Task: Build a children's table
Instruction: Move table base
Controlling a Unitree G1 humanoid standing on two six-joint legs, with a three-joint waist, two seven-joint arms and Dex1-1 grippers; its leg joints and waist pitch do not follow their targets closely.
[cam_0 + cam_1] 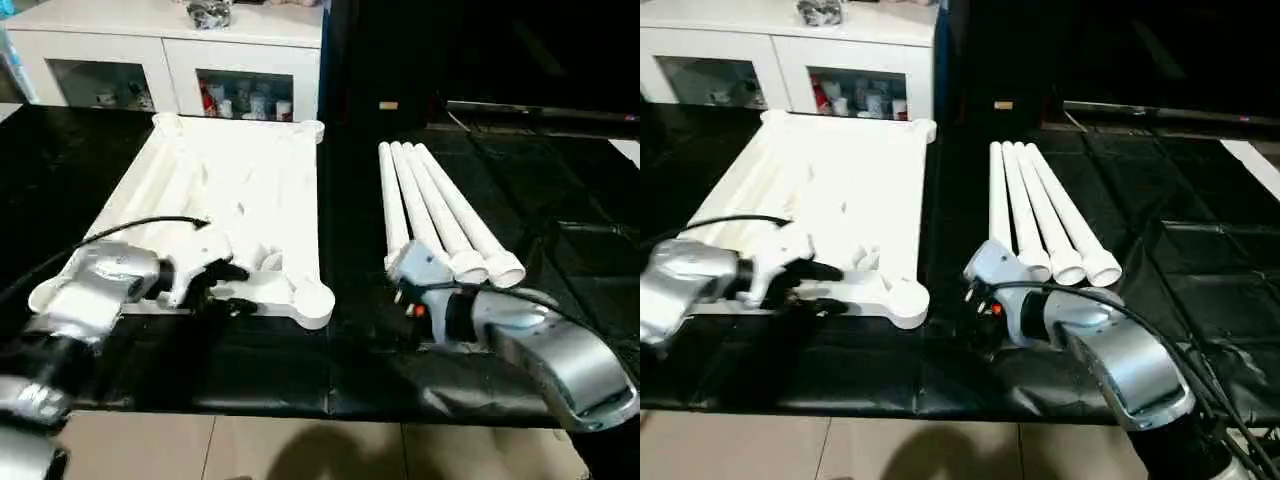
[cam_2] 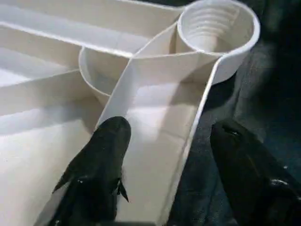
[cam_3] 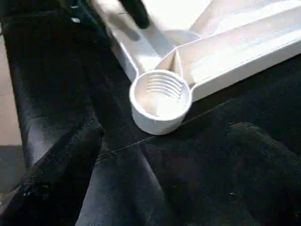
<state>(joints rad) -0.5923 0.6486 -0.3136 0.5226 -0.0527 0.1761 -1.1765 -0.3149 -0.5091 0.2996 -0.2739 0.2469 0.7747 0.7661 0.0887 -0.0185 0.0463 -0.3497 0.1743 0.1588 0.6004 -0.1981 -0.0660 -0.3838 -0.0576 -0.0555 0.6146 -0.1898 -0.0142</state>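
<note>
The tabletop (image 1: 240, 210) lies upside down on the black mat (image 1: 350, 360), on the left side, with its ribs facing up. It looks like hard, light plastic, stiff and a bit smooth, so it could slide on the mat if pushed. A good place to hold it is the thin near edge wall, close to the round corner socket (image 2: 217, 28). The left gripper (image 2: 174, 155) is right there at the near edge, its fingers apart, with one finger over the inside of the tabletop and the other outside over the mat, so the wall sits between them. It is not squeezing yet. The four legs (image 1: 440, 215) lie side by side on the right, with their wide ends near. The right gripper (image 1: 975, 290) is just beside those near ends, open wide and holding nothing.
</note>
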